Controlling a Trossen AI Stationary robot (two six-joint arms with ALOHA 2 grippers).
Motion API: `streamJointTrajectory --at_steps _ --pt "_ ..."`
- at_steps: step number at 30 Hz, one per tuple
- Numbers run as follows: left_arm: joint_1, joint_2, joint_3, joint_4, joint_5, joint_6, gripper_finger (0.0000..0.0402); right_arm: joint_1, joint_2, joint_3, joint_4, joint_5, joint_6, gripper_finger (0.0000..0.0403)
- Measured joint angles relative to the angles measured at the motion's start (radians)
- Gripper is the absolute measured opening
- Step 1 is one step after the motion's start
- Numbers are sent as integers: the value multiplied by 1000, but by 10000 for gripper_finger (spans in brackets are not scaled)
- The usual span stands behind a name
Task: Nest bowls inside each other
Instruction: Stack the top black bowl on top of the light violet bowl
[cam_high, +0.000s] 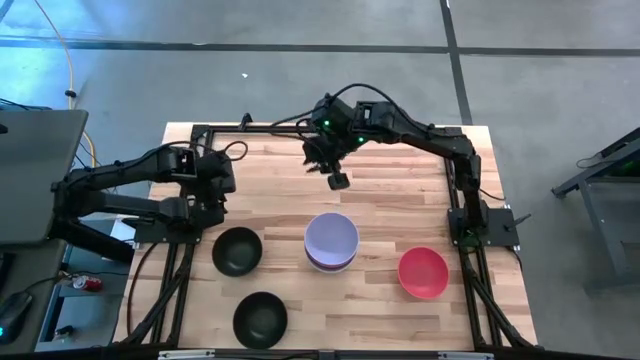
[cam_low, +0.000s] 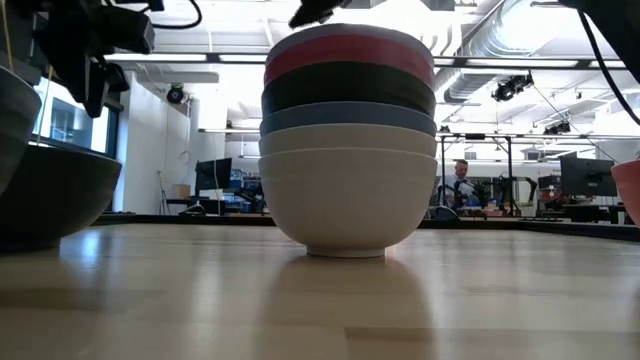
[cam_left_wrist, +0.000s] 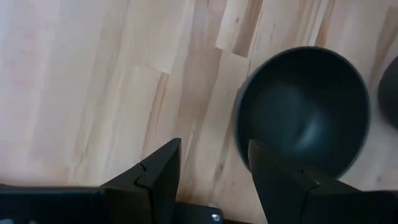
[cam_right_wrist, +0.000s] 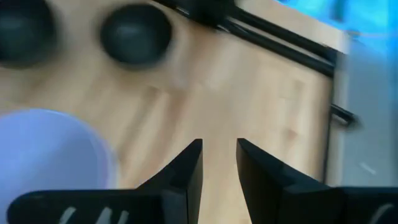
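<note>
Across the wooden desk (cam_high: 400, 190), a nested stack topped by a lavender bowl (cam_high: 331, 238), two black bowls (cam_high: 237, 250) and a red bowl (cam_high: 423, 272) are seen, judged light, rigid, slippery and best pinched at the rim, while the left gripper (cam_left_wrist: 211, 168) is held apart beside a black bowl and the right gripper (cam_right_wrist: 219, 165) hangs slightly parted behind the stack.

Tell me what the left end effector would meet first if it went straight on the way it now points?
Probably the bare table: the left end effector points down at wood, with a black bowl just beside that line.
</note>
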Motion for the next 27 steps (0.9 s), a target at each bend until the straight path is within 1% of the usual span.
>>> streamJointTrajectory --at_steps 2,3,5,7,10,15,19,22,27 --pt "0 17 0 0 28 -25 177 -9 -1 0 1 83 0 90" --pt "-3 25 0 0 38 -37 177 -15 -4 -1 -1 107 0 90" --pt "-22 42 0 0 32 -64 177 -29 -11 -1 11 115 -1 90" --pt "-56 56 -3 15 4 -94 177 -49 -26 -1 37 100 2 90" --pt "-131 71 -33 76 -44 -146 177 -82 -55 -1 110 14 42 90" --pt "-247 105 -106 165 -101 -226 177 -147 -115 -1 258 -197 134 90" --pt "-320 129 -142 203 -149 -288 177 -177 -151 -1 362 -335 196 90" --pt "-362 143 -151 227 -171 -327 177 -178 -174 -1 388 -382 199 90" --pt "-407 166 -156 246 -202 -355 177 -178 -193 0 378 -385 190 90"
